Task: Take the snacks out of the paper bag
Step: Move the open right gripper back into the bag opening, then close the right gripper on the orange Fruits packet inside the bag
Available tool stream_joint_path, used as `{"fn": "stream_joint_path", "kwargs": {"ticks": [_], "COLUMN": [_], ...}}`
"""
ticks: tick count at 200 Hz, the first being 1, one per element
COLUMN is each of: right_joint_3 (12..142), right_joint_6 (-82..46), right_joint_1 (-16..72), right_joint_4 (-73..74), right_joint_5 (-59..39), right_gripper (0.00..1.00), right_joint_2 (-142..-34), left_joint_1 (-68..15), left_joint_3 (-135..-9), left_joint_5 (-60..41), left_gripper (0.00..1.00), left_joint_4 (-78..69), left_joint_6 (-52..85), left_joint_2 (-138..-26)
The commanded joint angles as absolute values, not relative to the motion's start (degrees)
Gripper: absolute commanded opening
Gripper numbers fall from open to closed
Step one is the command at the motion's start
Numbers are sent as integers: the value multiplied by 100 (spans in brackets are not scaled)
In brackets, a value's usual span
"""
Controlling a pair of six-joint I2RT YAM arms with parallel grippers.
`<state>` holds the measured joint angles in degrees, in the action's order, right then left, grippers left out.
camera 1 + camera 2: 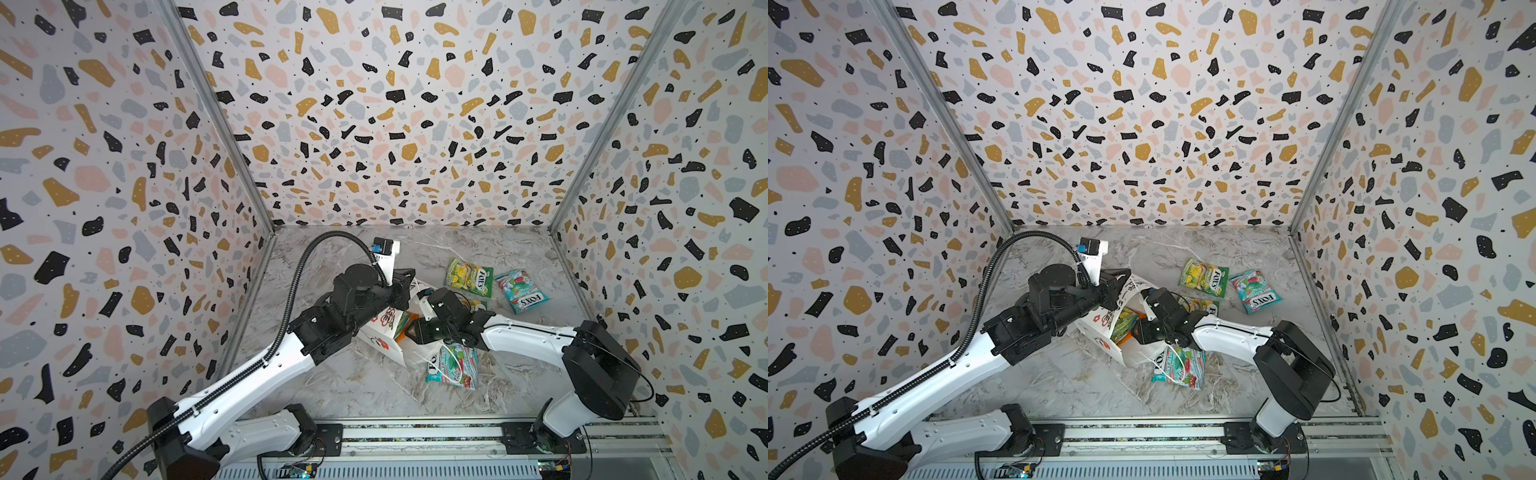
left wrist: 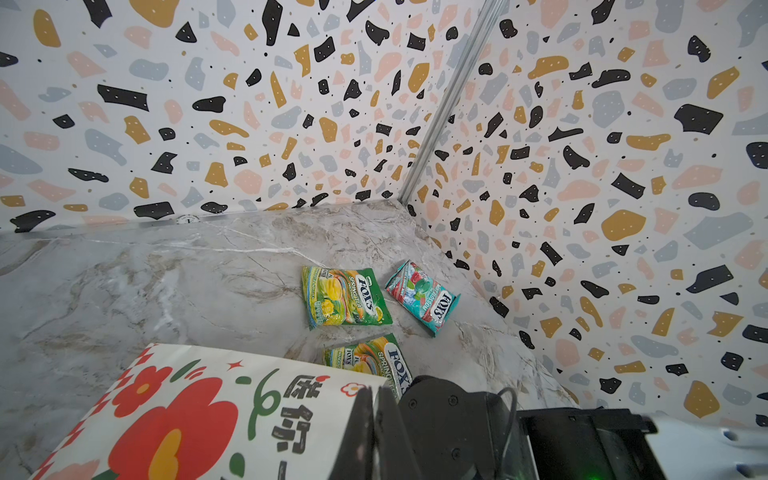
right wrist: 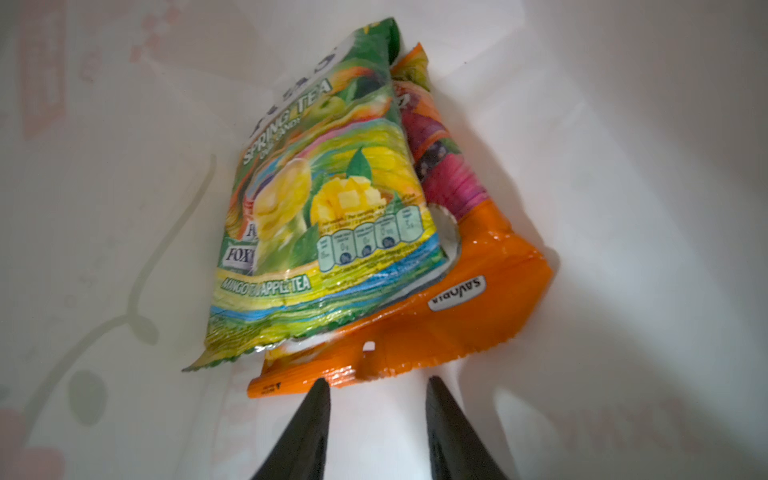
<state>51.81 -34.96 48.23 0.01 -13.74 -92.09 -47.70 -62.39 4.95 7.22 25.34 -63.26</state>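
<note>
Orange packet [image 3: 478, 266], lengthwise inside the paper bag [image 3: 623, 208], lies just left of my right end effector [image 3: 376, 386], jaws apart and empty; my left end effector [image 2: 374, 399] is clamped on the bag's rim.

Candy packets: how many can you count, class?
6. On the table: far green packet, far teal packet beside it, second green packet by the paper bag, near teal packet at the front. Inside the bag: third green packet, orange packet. Others may be hidden.

Shown are three green-yellow FOX'S packets [image 2: 345, 301] [image 2: 365, 359] [image 3: 328, 199], two teal-red FOX'S packets [image 1: 521, 291] [image 1: 461, 365], one orange-pink candy packet [image 3: 478, 266], one flower-printed white paper bag [image 2: 187, 415] and two black-and-white robot arms [image 1: 266, 365] [image 1: 528, 336].
</note>
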Motion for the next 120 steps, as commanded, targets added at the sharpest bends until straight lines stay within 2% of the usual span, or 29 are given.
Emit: {"fn": "stream_joint_path", "kwargs": {"ticks": [1, 76, 120], "right_joint_3": [5335, 5159, 5184], "right_joint_6": [-3711, -4150, -4515], "right_joint_1": [4789, 4634, 4597], "right_joint_4": [18, 1004, 1271], "right_joint_5": [-1222, -1952, -1897], "right_gripper": [40, 46, 45], "right_joint_2": [-9325, -9657, -10003], "left_joint_1": [-4785, -4790, -4790], "left_joint_3": [-6306, -6325, -6320], "left_joint_5": [492, 467, 475], "left_gripper": [0, 0, 0], "left_joint_4": [246, 246, 242], "left_joint_6": [2571, 2556, 2561], "left_joint_2": [-6319, -6391, -6398]}}
